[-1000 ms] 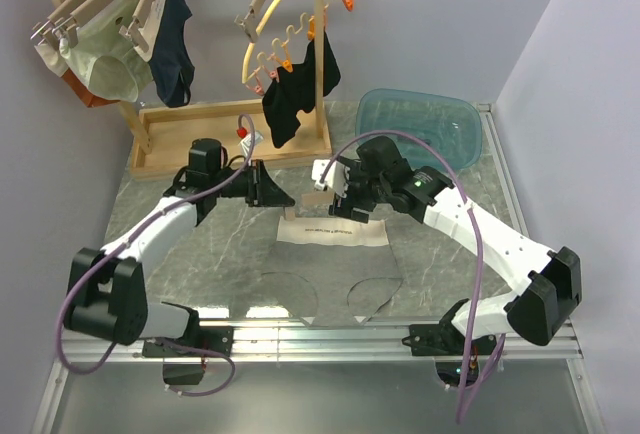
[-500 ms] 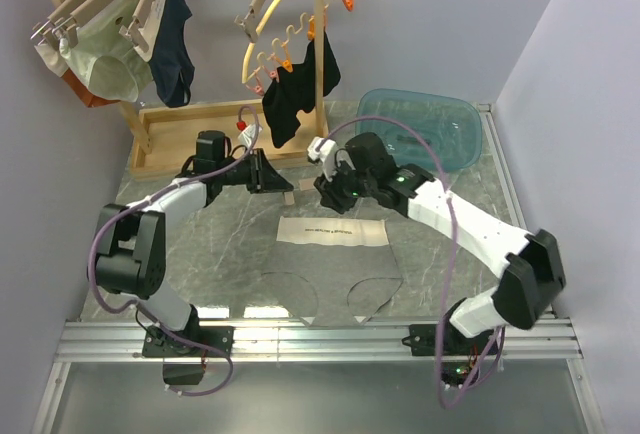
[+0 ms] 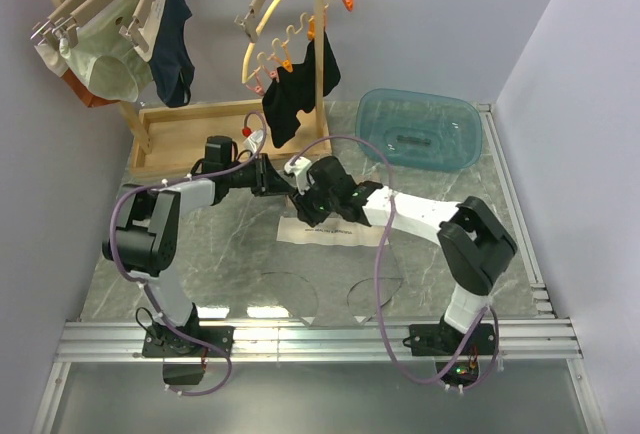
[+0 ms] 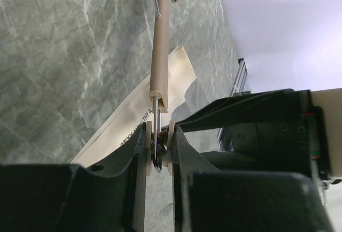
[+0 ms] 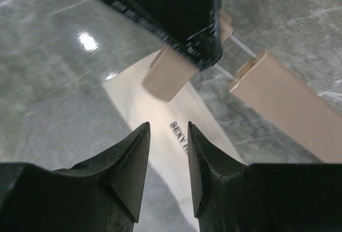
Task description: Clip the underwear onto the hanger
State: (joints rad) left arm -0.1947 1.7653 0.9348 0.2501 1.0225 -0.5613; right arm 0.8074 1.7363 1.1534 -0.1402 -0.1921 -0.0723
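Grey marbled tabletop (image 3: 200,244), purple walls behind. The underwear (image 3: 335,232) lies flat mid-tabletop, printed waistband up, unclipped. The hanger (image 4: 160,39) is just above its far left corner, bar angled away.

Left tool (image 4: 158,152) is pressed together on the end clip (image 4: 149,144). Whether that clip's mouth is sprung open, I can't tell. Right tool (image 5: 168,154) hangs over the fabric, fingers part open with a clear gap, pinching nothing.

Risks, as judged:
- The right tool could shove or bunch the waistband rather than lift an edge.
- Both tools crowd the same corner, so a knock could jar the clip loose.
- The hanger is gripped at one end only, so the bar may swing.
- Fabric fed in shallow would slip out.

Wooden rack (image 3: 200,124) and blue basin (image 3: 420,129) stand well apart.
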